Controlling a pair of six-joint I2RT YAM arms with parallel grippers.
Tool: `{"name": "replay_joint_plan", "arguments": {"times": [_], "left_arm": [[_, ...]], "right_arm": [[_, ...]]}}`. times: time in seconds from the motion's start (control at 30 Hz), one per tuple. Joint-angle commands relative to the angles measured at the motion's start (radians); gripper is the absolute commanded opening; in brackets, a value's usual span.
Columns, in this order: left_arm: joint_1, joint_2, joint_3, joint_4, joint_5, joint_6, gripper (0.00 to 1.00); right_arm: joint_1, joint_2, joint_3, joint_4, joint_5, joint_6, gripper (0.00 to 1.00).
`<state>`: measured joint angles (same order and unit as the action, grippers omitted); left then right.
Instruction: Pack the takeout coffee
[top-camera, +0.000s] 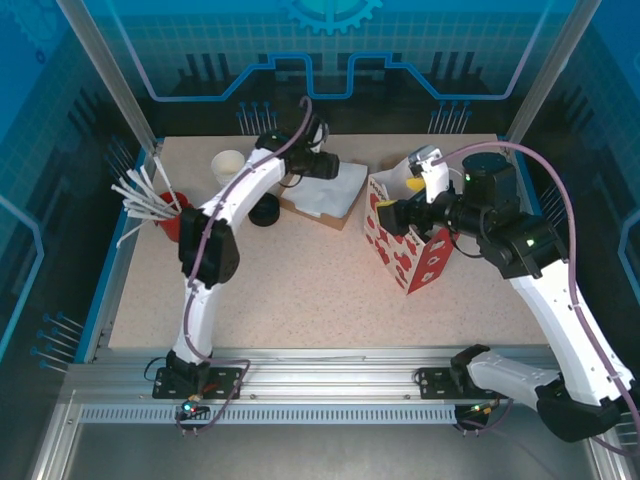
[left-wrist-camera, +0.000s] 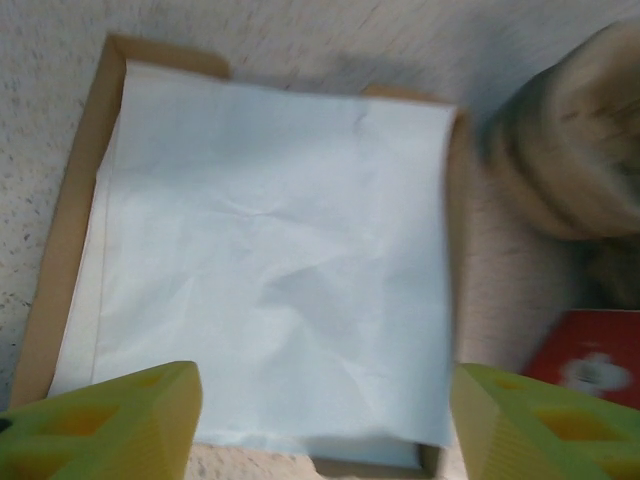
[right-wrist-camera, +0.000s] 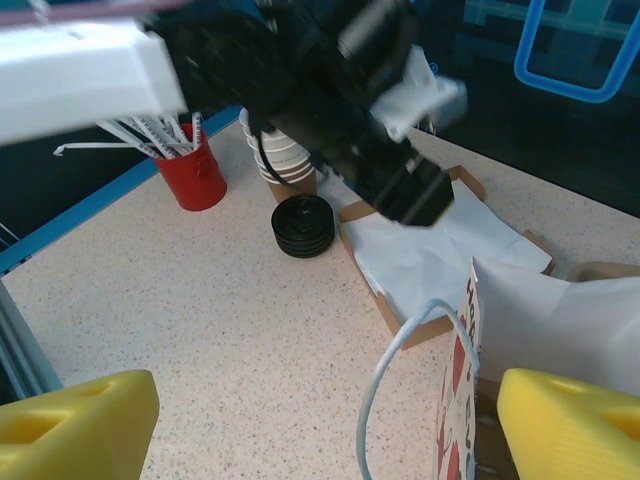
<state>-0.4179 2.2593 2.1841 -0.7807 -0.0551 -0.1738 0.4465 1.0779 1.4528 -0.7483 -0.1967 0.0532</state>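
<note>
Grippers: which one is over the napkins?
The left gripper, open above the white napkins in the cardboard tray. The right gripper is at the red bag instead.

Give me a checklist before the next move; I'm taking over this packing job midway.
1. Left gripper free: ok, open above the napkins, holding nothing.
2. Right gripper free: ok, open, holding nothing.
3. Bag ready: ok, upright with its mouth open.
4. Takeout coffee already in the bag: cannot tell, the inside is hidden.
5. Napkins settled: ok, lying flat in the cardboard tray.
</note>
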Motion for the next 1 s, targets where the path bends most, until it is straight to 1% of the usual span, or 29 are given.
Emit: {"name": "replay_joint_plan", "arguments": {"times": [0.0, 0.1, 0.27, 0.5, 0.8, 0.97], "left_arm": [[0.008, 0.08, 0.072, -0.013, -0.072, 0.045, 0.72], [0.013, 0.163, 0.129, -0.037, -0.068, 0.058, 0.74], [0.011, 0.237, 0.166, -0.043, -0.063, 0.079, 0.8], [0.01, 0.314, 0.246, -0.087, -0.062, 0.1, 0.81], [0.011, 0.358, 0.285, -0.102, -0.043, 0.102, 0.77], [0.012, 0.377, 0.303, -0.114, -0.042, 0.103, 0.69]], "right_arm": [[0.015, 0.015, 0.005, 0.05, -0.018, 0.02, 0.9], [0.017, 0.032, 0.006, 0.053, -0.024, 0.022, 0.9], [0.021, 0.06, 0.004, 0.057, -0.028, 0.024, 0.9], [0.029, 0.073, -0.006, 0.066, -0.03, 0.023, 0.9], [0.037, 0.079, -0.02, 0.066, -0.035, 0.024, 0.91], [0.038, 0.079, -0.022, 0.062, -0.034, 0.023, 0.91]]}}
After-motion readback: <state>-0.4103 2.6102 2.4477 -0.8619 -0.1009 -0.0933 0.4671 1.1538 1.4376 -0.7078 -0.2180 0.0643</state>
